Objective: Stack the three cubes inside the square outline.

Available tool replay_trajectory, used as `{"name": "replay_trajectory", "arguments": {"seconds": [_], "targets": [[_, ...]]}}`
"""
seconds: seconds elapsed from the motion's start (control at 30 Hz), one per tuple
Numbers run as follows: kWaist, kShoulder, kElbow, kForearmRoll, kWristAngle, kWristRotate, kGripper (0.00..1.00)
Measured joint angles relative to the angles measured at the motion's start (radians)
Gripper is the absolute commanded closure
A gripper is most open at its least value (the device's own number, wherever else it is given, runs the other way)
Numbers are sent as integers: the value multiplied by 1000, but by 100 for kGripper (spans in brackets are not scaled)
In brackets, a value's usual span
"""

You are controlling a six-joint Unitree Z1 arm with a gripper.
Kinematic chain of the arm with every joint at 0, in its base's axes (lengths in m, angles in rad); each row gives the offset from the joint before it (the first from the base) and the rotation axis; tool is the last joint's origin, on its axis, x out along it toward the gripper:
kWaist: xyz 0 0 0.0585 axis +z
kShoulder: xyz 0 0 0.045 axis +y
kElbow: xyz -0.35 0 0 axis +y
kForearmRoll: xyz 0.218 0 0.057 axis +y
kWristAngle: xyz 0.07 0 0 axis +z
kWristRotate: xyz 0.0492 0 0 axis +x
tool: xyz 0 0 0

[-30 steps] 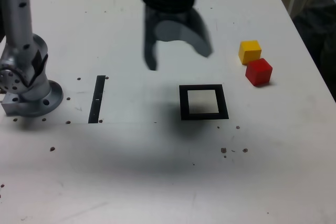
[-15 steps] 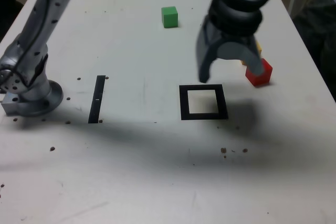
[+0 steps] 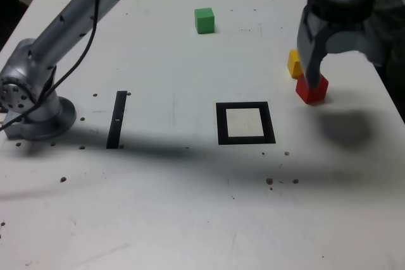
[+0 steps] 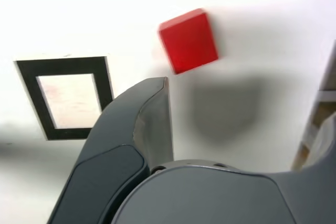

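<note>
Red cube sits just beside the yellow cube, outside the square outline; I hold my gripper spread wide, empty, above it for pickup.

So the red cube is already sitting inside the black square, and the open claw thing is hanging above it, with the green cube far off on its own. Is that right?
Not quite. The red cube is outside the square outline, off to the exterior view's right beside the yellow cube; the square holds nothing. The exterior view shows this. The rest stands: the open end effector hangs above the red cube, and the green cube sits far off alone.
</note>
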Motion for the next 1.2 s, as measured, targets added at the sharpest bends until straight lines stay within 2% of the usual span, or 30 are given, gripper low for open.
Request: {"name": "replay_trajectory", "arguments": {"seconds": [0.77,1.2], "targets": [[63,75,58,6,-13,21,5],[72,95,93,5,-20,43,23]]}}
